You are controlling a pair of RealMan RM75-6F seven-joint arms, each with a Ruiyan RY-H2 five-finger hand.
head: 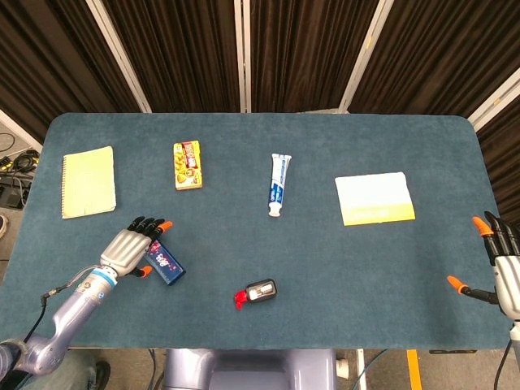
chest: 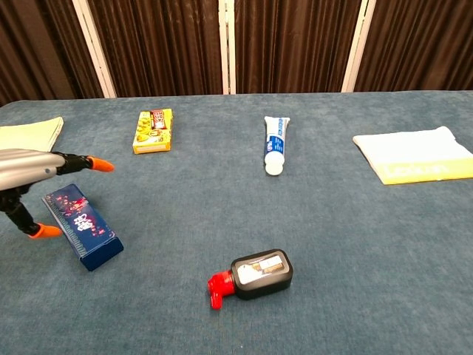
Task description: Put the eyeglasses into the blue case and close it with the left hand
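Nearest, the blue case is seen lying shut on the table, flanked by the spread, empty fingers of the left hand (the right hand is held open at the right edge), with a toothpaste tube beyond.

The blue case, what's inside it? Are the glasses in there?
The blue case lies closed on the table, so its inside is hidden. No glasses show anywhere. The left hand hovers beside it with fingers spread, holding nothing.
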